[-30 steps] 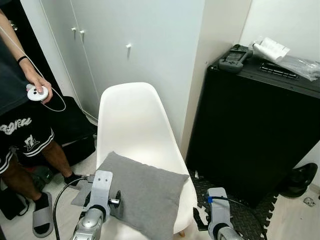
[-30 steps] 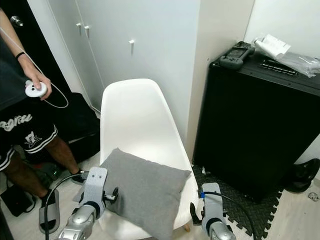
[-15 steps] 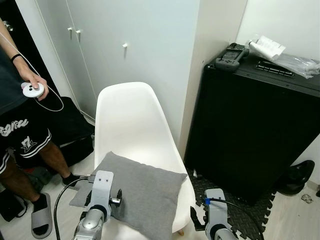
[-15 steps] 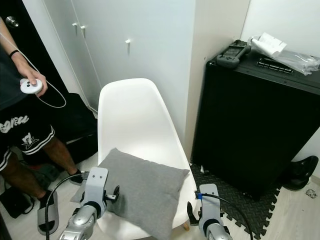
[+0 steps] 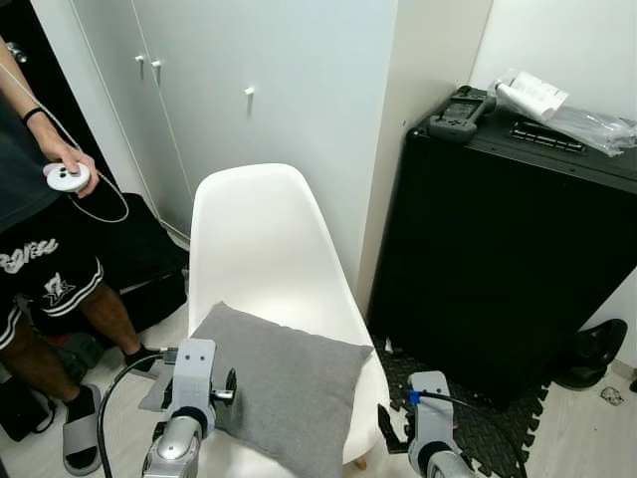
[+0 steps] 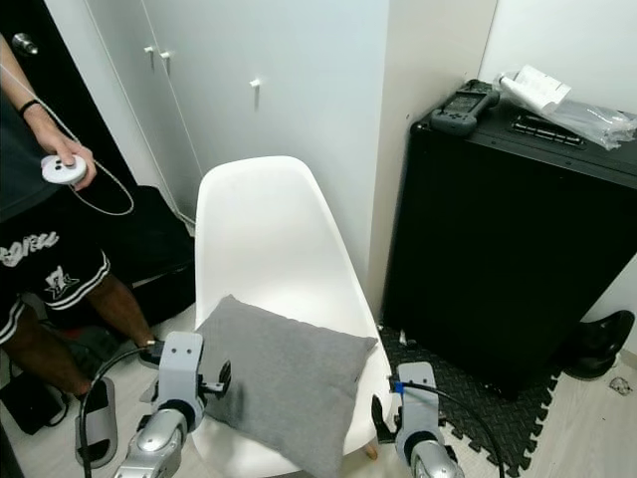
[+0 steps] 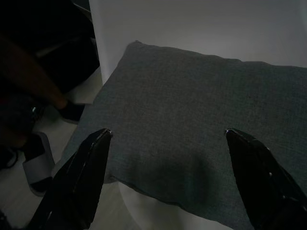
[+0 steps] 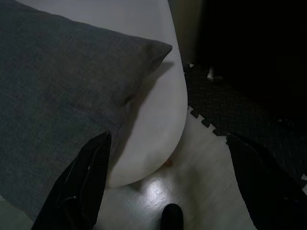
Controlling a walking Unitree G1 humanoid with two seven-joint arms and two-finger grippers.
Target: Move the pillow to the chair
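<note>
A grey pillow (image 5: 289, 383) lies tilted on the seat of the white shell chair (image 5: 259, 239), its left corner hanging over the seat's edge. My left arm (image 5: 189, 398) is at the pillow's left front edge. In the left wrist view my left gripper (image 7: 168, 134) is open, its fingers (image 7: 81, 177) spread wide just short of the pillow (image 7: 192, 124). My right arm (image 5: 428, 423) is low beside the chair's right front. My right gripper (image 8: 168, 136) is open, facing the pillow's corner (image 8: 153, 48) and the seat's rim (image 8: 163, 120).
A person stands at the left holding a white controller (image 5: 65, 177) on a cable, slipper (image 5: 80, 428) on the floor. A tall black cabinet (image 5: 518, 259) stands close on the right with a black foam mat (image 5: 468, 393) at its foot. White cupboard doors (image 5: 269, 90) are behind the chair.
The camera has shifted a little since the oldest frames. My left arm has slid slightly to the left along the pillow's front edge. The pillow has stayed on the seat.
</note>
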